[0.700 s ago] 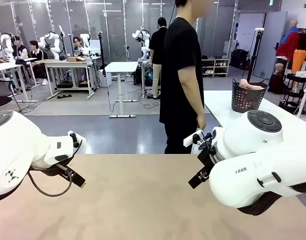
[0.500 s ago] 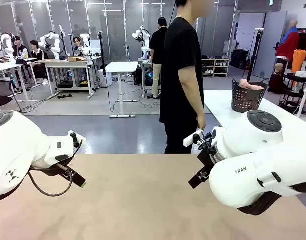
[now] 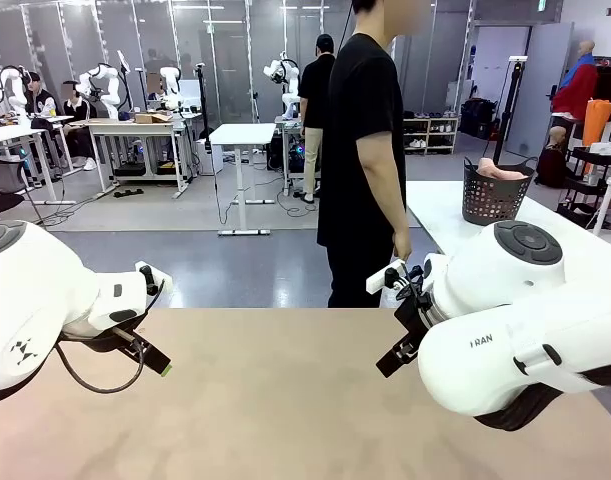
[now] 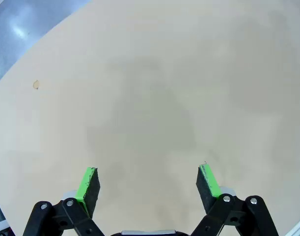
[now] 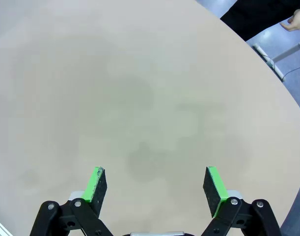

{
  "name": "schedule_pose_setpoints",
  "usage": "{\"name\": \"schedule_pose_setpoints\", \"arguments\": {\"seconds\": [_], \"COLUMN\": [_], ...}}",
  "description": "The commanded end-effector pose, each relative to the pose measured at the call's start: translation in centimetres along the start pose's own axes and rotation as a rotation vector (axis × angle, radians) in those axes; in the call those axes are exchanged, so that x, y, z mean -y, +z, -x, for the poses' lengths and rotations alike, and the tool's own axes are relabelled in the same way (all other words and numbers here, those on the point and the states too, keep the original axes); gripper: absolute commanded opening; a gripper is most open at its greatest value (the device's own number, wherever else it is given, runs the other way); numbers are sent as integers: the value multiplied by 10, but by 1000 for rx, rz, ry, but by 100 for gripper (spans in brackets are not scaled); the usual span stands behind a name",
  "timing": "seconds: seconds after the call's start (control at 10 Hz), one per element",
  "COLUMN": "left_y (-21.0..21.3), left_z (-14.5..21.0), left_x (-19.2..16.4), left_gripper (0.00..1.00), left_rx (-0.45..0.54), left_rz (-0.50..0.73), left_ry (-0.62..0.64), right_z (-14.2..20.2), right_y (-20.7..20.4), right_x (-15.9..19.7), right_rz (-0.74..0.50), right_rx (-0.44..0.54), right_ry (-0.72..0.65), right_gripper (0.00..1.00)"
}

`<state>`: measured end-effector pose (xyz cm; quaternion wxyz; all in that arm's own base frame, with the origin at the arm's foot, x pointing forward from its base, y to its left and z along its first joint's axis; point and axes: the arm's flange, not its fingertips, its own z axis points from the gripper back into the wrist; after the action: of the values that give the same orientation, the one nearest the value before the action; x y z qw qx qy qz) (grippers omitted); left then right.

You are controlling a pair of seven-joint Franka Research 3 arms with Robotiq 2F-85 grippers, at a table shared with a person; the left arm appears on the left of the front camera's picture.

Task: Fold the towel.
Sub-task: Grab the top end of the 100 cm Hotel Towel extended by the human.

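Left gripper (image 4: 150, 181) hangs over the bare tan table (image 3: 285, 400) with its jaws spread wide and nothing between the green pads (image 4: 89, 188). A small brownish spot (image 4: 36, 84) marks the tabletop well away from it. Right gripper (image 5: 153, 183) is likewise wide apart and empty, poised over the same plain surface. In the front view the left arm comes in low at the near left and the right arm bulks at the near right, both short of the table's middle. A person (image 3: 360, 150) in a black T-shirt stands at the far edge, side-on, one hand (image 3: 400, 245) hanging down. The towel (image 3: 505, 168) is well away from both arms, a pink bundle heaped in a dark basket (image 3: 493, 202) on a white table (image 3: 440, 215) at the far right.
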<state>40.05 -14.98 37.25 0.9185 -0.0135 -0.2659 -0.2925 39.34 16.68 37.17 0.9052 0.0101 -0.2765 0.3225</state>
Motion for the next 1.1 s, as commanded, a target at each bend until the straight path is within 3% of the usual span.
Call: {"name": "schedule_pose_setpoints", "arguments": {"seconds": [0.0, 0.2, 0.3, 0.4, 0.7, 1.0], "left_y": [0, 0, 0, 27, 99, 186], "left_z": [0, 0, 0, -20, -51, -30], "left_x": [0, 0, 0, -13, -56, -124], "left_gripper": [100, 100, 100, 100, 100, 100], "left_rx": [0, 0, 0, 19, 64, 53], "left_rz": [0, 0, 0, -16, 157, 558], "left_ry": [0, 0, 0, -6, 180, 387], "right_z": [0, 0, -18, -39, -80, -62], "right_y": [0, 0, 18, 43, 105, 173], "right_x": [0, 0, 12, 26, 65, 139], "right_rz": [0, 0, 13, -33, -213, -567], "right_rx": [0, 0, 28, 41, -3, 14], "right_ry": [-2, 0, 33, 11, -92, -300], "right_gripper": [100, 100, 100, 100, 100, 100]}}
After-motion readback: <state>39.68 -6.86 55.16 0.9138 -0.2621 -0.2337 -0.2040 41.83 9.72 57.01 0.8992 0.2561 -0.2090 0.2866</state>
